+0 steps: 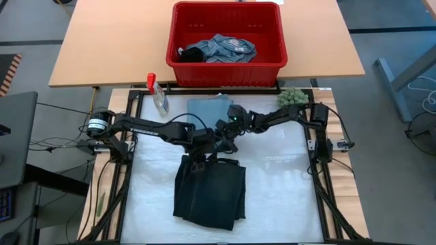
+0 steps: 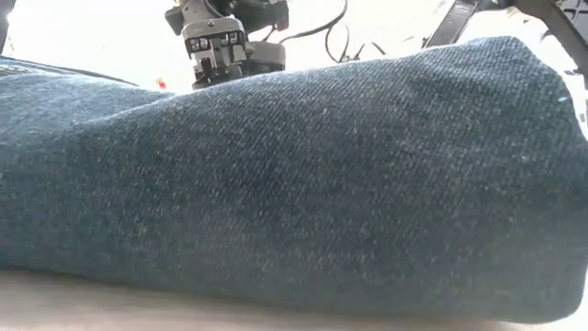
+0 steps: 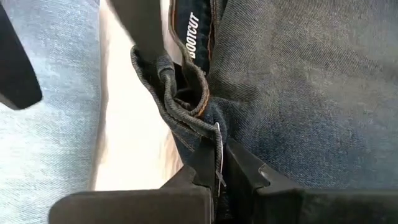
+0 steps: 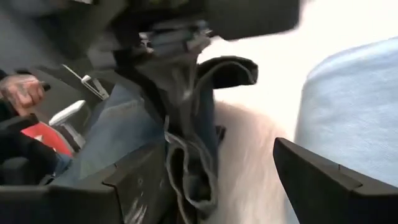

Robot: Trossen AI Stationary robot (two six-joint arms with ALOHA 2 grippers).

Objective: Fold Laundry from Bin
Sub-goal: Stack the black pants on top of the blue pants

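Left gripper (image 1: pixel 204 160) pinches dark jeans (image 1: pixel 211 194); right gripper (image 1: pixel 228 139) (fingers spread) crowds alongside

A dark denim garment (image 1: pixel 210 194) is laid folded on the white table surface, its upper edge lifted. A light blue cloth (image 1: pixel 208 109) is spread flat behind it. In the red bin (image 1: pixel 226 67) (standing farther back) faded denim pieces (image 1: pixel 221 49) are crumpled.

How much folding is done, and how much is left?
Done: a blue cloth lies folded on the table. In hand: the left fingers pinch the dark jeans, half folded; the right fingers are open beside them. Left: denim clothes in the bin.
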